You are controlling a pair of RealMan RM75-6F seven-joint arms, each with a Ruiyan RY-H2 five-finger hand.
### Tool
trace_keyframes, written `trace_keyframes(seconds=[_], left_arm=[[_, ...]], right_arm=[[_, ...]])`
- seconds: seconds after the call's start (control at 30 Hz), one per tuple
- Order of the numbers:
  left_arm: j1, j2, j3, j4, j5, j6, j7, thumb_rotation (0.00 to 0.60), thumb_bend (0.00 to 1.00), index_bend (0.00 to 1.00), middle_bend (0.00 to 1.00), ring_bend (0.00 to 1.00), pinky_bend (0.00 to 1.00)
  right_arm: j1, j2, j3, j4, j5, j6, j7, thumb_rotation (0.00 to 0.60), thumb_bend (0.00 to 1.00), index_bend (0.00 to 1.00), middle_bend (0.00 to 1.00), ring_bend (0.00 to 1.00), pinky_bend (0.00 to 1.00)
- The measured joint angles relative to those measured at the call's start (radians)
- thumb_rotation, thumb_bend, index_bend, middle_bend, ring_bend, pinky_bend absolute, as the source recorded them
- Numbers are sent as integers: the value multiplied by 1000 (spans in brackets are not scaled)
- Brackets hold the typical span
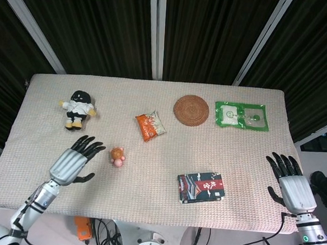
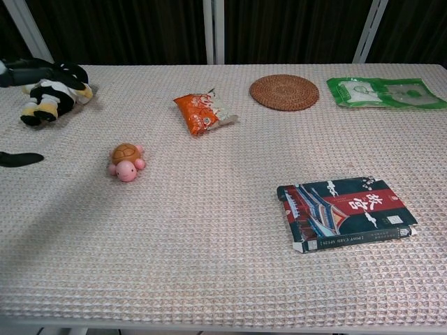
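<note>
My left hand [image 1: 74,161] hovers open over the table's front left, fingers spread, just left of a small pink and orange toy turtle [image 1: 117,155] [image 2: 126,162]. Only its dark fingertips [image 2: 19,158] show at the left edge of the chest view. My right hand [image 1: 290,182] stays open at the table's right edge, holding nothing, with a dark red and blue box [image 1: 201,187] [image 2: 345,211] to its left.
On the cloth-covered table [image 1: 147,194] lie a black and white plush doll [image 1: 77,108] [image 2: 52,89], an orange snack packet [image 1: 150,126] [image 2: 202,113], a round woven coaster [image 1: 191,110] [image 2: 284,92] and a green packet [image 1: 241,115] [image 2: 384,92].
</note>
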Motion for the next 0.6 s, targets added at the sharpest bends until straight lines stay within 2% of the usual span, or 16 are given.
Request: trace_keyframes(seconds=[0.23, 0.6], left_arm=[[-93, -146, -36, 99, -116, -108, 82, 600, 248, 181, 151, 0, 46], [-182, -231, -66, 203, -245, -216, 141, 600, 264, 213, 214, 0, 50]], right_arm=[[-1, 3, 1, 12, 5, -1, 21, 600, 258, 0, 0, 0, 0], [-3, 10, 4, 23, 7, 4, 43, 600, 258, 0, 0, 0, 0]])
